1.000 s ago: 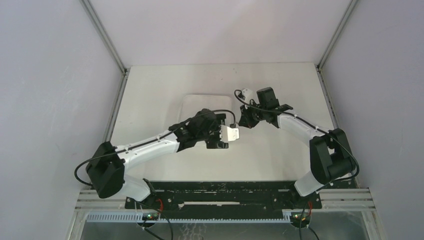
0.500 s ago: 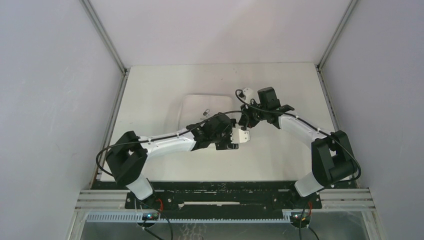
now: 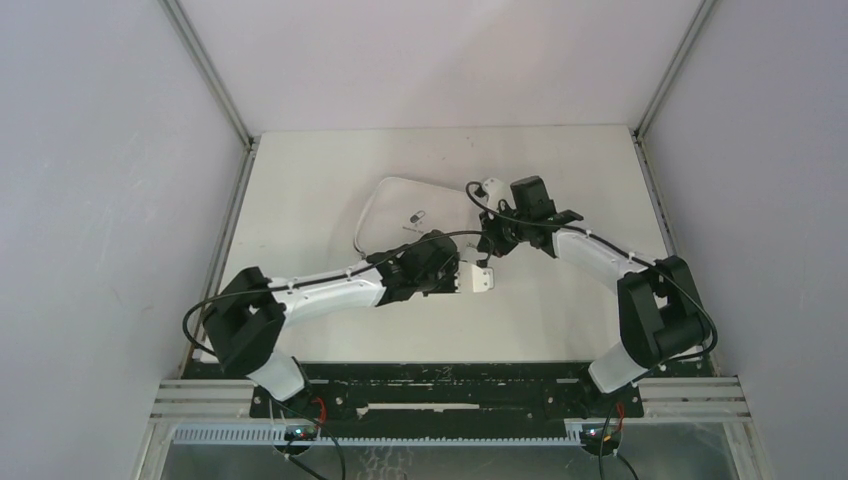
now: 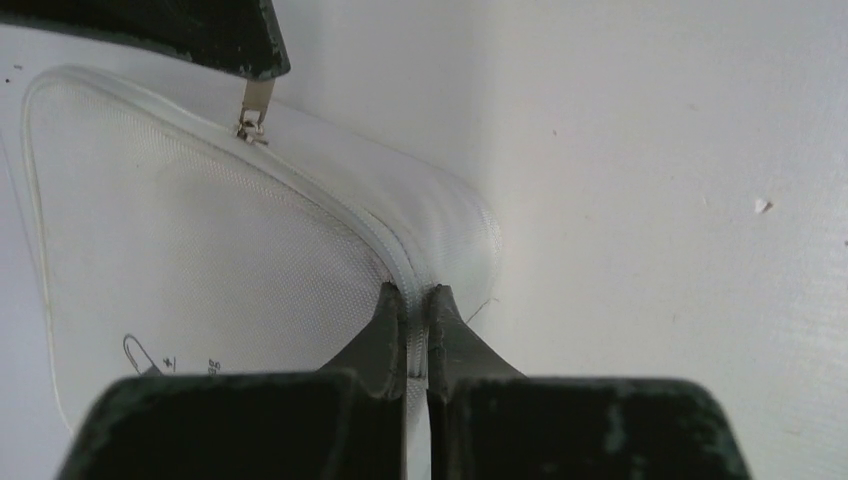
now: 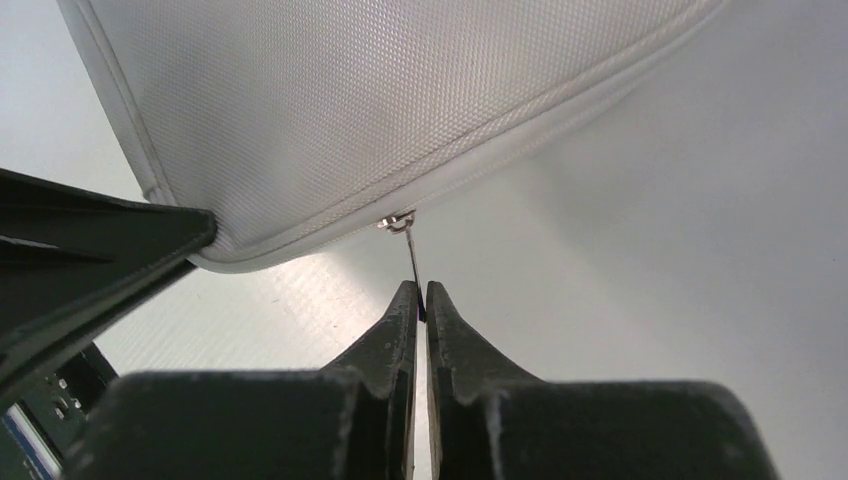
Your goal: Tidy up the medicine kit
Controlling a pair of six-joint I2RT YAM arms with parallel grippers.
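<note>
Wrist views: left gripper (image 4: 417, 335) is clamping the medicine kit (image 4: 200, 250) at its zip seam; right gripper (image 5: 421, 305) is pinching the zipper pull (image 5: 411, 260); overhead is hiding both grips.

The medicine kit (image 4: 200, 250) bears a pill logo (image 4: 147, 353) with unreadable lettering.

The left hand (image 4: 418, 296), spread wide a second ago, now pinches the zip seam (image 4: 405, 275) at the medicine kit's (image 3: 395, 203) near right corner. The kit lies skewed where it lay square. Its dark logo (image 3: 414, 217), earlier hidden under the left arm (image 3: 330, 290), now shows.
</note>
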